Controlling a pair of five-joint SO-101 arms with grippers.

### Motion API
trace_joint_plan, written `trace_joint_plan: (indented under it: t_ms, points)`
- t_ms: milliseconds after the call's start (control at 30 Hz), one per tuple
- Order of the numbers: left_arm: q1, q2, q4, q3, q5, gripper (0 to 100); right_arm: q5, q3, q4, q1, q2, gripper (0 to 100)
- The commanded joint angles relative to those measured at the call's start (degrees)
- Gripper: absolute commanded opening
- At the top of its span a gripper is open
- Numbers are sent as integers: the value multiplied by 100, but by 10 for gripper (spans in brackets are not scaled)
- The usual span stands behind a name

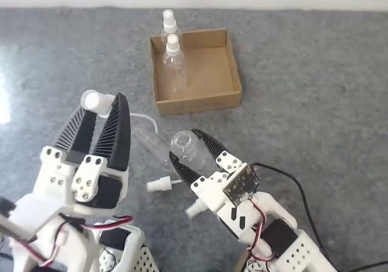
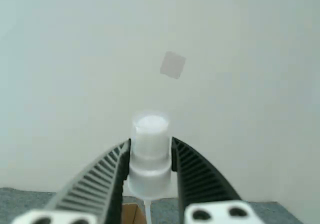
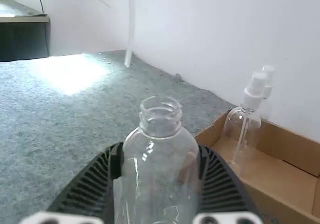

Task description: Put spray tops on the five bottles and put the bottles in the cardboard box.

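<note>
High view: left hand (image 1: 103,104) clenches spray top (image 1: 95,100), right hand (image 1: 185,145) grasps open bottle (image 1: 182,141). Near the cardboard box (image 1: 197,100) lies a second bottle (image 1: 151,142).

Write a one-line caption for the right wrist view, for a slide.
Right end effector gripping an open clear bottle with no spray top; a topped bottle stands in the cardboard box beyond.
</note>
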Motion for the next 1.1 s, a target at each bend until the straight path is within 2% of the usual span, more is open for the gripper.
trace_joint_plan:
  t_ms: [0, 433, 567, 1067]
  points:
    - [0, -44, -26, -198, 343, 13, 123, 62, -145, -48, -110, 41]
    - [158, -44, -35, 48, 677, 13, 132, 79, -295, -338, -66, 41]
    - [633, -44, -44, 127, 580, 13, 132, 79, -295, -338, -66, 41]
    - [712, -44, 26, 453, 325, 13, 132, 62, -259, -330, -110, 41]
